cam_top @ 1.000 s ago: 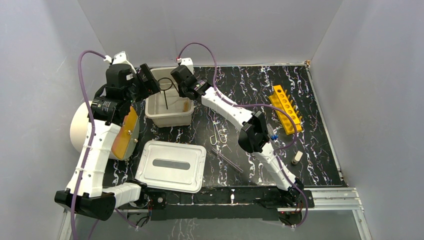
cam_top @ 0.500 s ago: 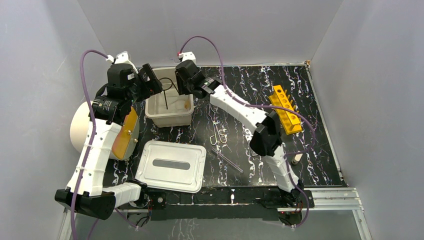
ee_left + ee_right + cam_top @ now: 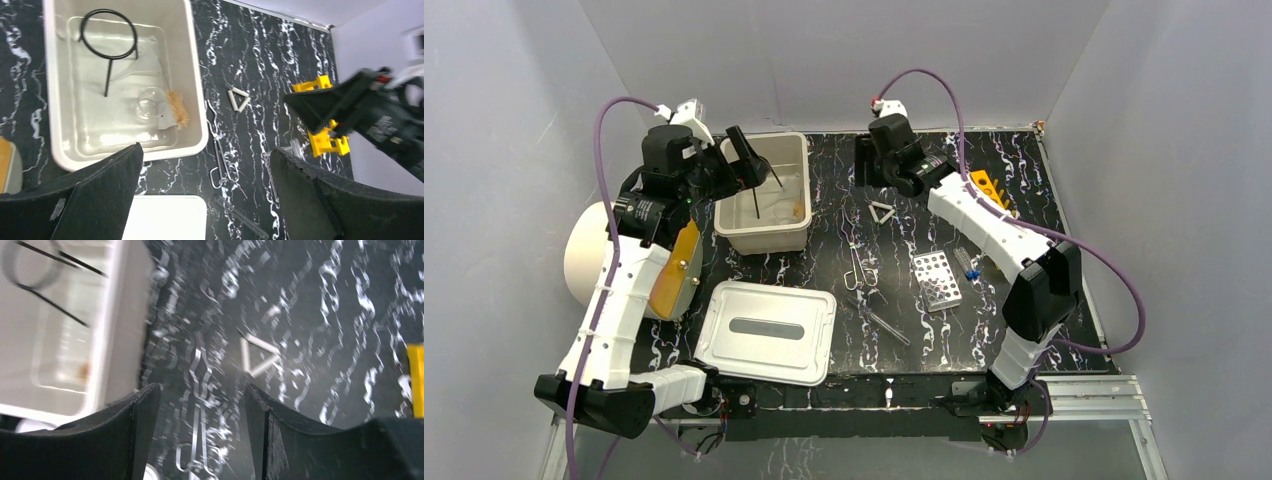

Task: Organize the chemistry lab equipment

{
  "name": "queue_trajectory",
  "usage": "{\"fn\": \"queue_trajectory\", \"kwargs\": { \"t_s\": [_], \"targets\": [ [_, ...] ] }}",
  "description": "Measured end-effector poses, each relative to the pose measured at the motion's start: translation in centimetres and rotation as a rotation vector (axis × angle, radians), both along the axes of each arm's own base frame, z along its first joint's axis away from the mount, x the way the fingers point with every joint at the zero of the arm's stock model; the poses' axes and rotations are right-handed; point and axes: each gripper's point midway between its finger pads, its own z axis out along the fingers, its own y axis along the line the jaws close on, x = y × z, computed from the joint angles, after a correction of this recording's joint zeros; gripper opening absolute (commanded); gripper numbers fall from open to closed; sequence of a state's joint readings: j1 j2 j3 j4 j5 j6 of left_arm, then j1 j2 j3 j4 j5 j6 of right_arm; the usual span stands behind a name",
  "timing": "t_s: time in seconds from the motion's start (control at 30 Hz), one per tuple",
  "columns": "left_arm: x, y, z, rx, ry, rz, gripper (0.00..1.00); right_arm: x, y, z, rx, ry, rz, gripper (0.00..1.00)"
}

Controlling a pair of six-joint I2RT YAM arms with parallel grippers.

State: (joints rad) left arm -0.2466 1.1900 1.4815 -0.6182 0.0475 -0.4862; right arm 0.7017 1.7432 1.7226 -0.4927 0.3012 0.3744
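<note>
The left gripper (image 3: 749, 168) hangs over the cream plastic tub (image 3: 764, 240), the right gripper (image 3: 867, 165) near the far edge of the black marbled table (image 3: 1039, 165); a silver perforated rack (image 3: 936, 280) and wire metal tongs (image 3: 856, 265) lie apart nearer the bases. The left wrist shows its fingers wide and empty above the tub, which holds a clear glass beaker (image 3: 149, 102) and a black wire ring (image 3: 108, 75). The right wrist, blurred, shows parted, empty fingers above the tongs.
</note>
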Motion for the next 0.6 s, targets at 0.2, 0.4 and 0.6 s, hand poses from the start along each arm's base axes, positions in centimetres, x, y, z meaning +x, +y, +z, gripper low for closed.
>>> {"fn": "queue_trajectory", "kwargs": {
  "t_s": [0.2, 0.4, 0.6],
  "targets": [
    [-0.2, -2.5, 0.1, -0.05, -0.009, -0.119, 0.98, -0.2, -4.9, -7.6, -0.105, 0.163, -0.041, 0.68],
    [-0.2, -3.7, 0.0, -0.075, -0.001, -0.177, 0.98, 1.2, -6.4, -11.7, -0.171, 0.245, 0.019, 0.57],
    [-0.2, -4.1, -0.1, -0.093, 0.009, -0.188, 0.98, 3.1, -6.5, -17.8, -0.279, 0.342, 0.107, 0.51]
  ]
}}
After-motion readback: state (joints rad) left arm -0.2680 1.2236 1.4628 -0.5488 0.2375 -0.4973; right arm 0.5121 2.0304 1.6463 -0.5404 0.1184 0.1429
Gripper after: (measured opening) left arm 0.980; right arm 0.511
